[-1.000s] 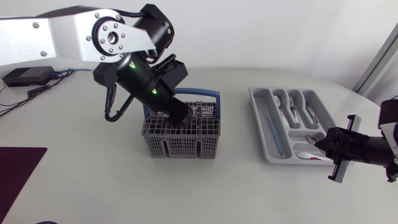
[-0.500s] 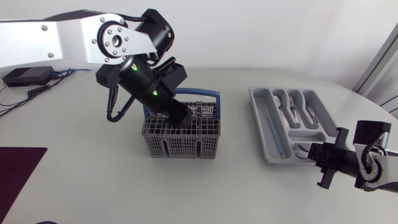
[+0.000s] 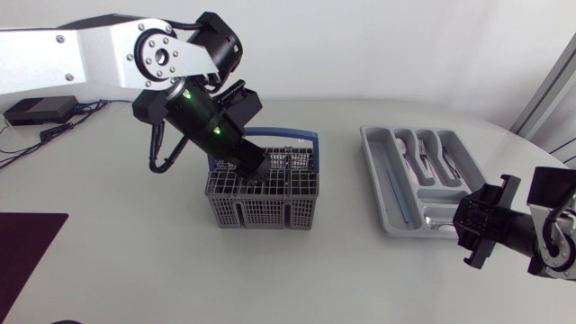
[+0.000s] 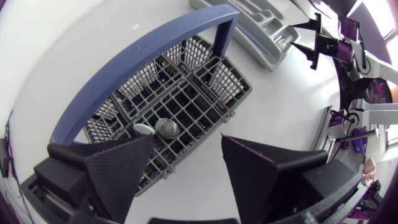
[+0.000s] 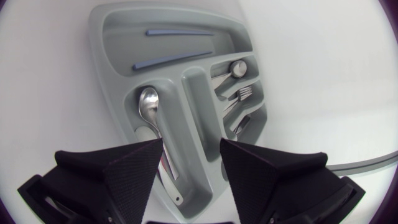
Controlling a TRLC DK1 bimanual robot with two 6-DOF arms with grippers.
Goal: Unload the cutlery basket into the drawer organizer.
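Observation:
The grey cutlery basket (image 3: pixel 261 211) with a blue handle (image 3: pixel 301 137) stands mid-table. My left gripper (image 3: pixel 256 171) hangs just over it, open (image 4: pixel 186 140), empty. Beneath it two spoon heads (image 4: pixel 166 127) stick up from a basket cell. The grey drawer organizer (image 3: pixel 371 162) lies to the right. It holds forks and spoons (image 3: pixel 432 162) in its narrow slots and blue sticks (image 5: pixel 168 59) in the long one. A spoon (image 5: pixel 148 102) lies in the cross compartment, just ahead of my right gripper (image 5: pixel 191 143). That gripper (image 3: pixel 468 229) is open and empty, at the organizer's near right corner.
A dark mat (image 3: pixel 22 252) lies at the table's front left corner. A small black box (image 3: pixel 40 110) with cables sits at the back left. The table's curved right edge runs close behind my right arm (image 3: pixel 549 238).
My right gripper has opened and let go of the spoon, which now lies in the organizer's cross compartment. The right arm has drawn back slightly. My left arm has shifted a little over the basket.

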